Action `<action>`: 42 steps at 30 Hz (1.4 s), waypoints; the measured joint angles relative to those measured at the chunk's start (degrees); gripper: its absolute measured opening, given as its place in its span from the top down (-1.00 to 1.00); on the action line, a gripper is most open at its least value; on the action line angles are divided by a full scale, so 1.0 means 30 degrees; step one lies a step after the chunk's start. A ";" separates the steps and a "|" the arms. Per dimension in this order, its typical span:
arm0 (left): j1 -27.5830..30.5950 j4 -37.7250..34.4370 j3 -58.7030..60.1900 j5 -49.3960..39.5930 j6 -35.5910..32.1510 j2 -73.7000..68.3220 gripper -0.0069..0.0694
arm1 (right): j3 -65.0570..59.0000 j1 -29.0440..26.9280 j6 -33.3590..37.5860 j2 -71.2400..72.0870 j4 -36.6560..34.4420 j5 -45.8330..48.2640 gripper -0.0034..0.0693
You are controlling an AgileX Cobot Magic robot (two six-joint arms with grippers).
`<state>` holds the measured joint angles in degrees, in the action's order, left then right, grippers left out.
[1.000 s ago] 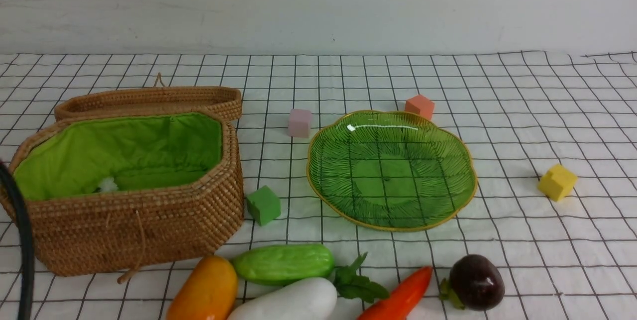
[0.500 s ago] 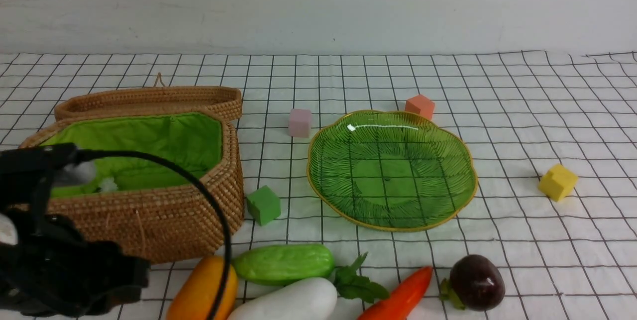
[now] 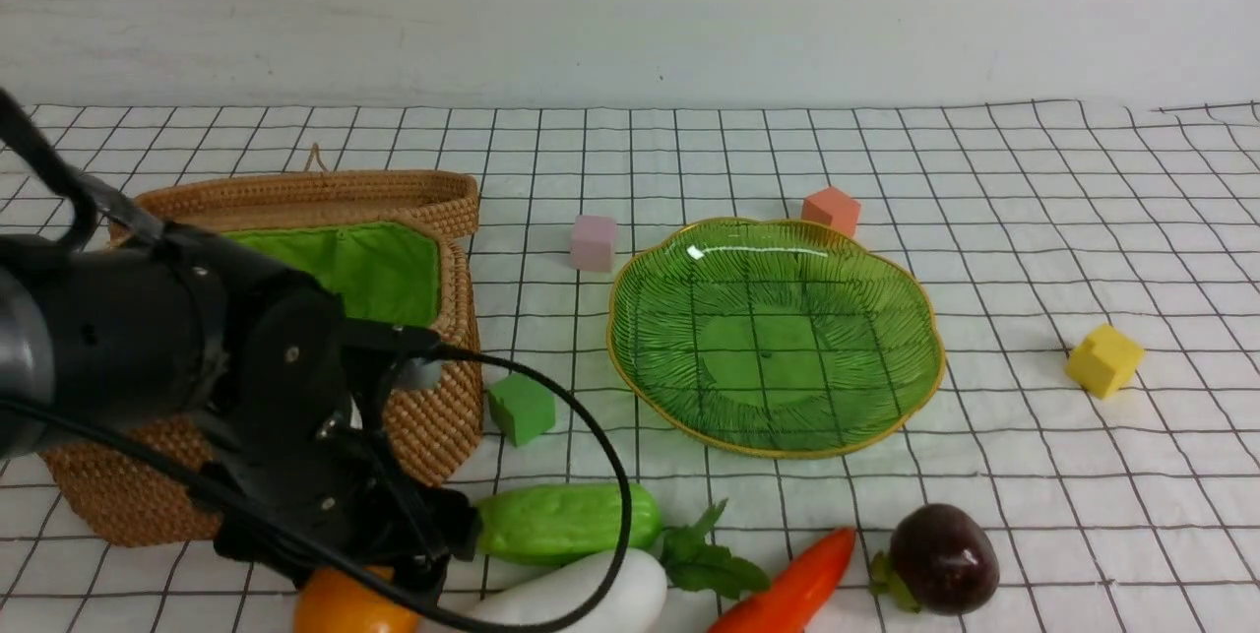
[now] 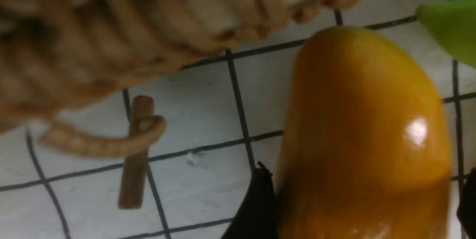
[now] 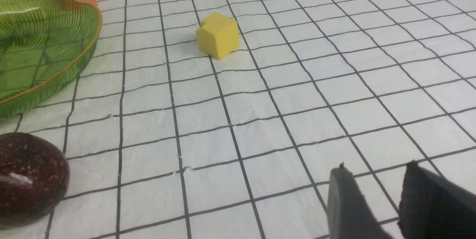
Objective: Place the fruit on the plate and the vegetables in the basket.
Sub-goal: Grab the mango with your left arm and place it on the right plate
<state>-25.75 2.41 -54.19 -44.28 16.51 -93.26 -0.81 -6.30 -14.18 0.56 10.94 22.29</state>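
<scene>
Left gripper (image 4: 363,200) stands wide open and empty astride the mango (image 4: 364,120), which lies just beside the basket (image 4: 111,27); pad contact looks not yet made, so lower squarely, close across its narrow width, then lift toward the plate (image 3: 773,338).

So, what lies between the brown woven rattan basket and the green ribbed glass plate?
A small green foam cube stands there on the checked cloth, nearer the basket than the plate; the front view shows it.

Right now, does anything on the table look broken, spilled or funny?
Nothing stands out: the woven brown rattan basket stands upright, the green ribbed glass plate lies flat and unbroken, and nothing is spilled.
</scene>
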 joint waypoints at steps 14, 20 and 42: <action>0.0000 -0.0803 -0.0770 -0.3088 -0.0841 0.1073 -0.66 | 0.0000 0.0000 0.0007 0.0000 0.0000 0.0000 0.25; 0.0000 -0.3433 -0.2775 -0.4156 -0.1455 0.3188 -0.66 | 0.0000 0.0000 0.0022 0.0000 0.0000 0.0000 0.25; -0.0395 -0.8803 -2.0371 -0.2935 -0.3333 -1.1036 -0.67 | 0.0000 0.0000 0.0068 0.0000 0.0000 0.0000 0.25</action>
<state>-26.93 -24.00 -115.31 -53.08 6.51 -126.36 -0.81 -6.30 -13.98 0.56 10.94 22.29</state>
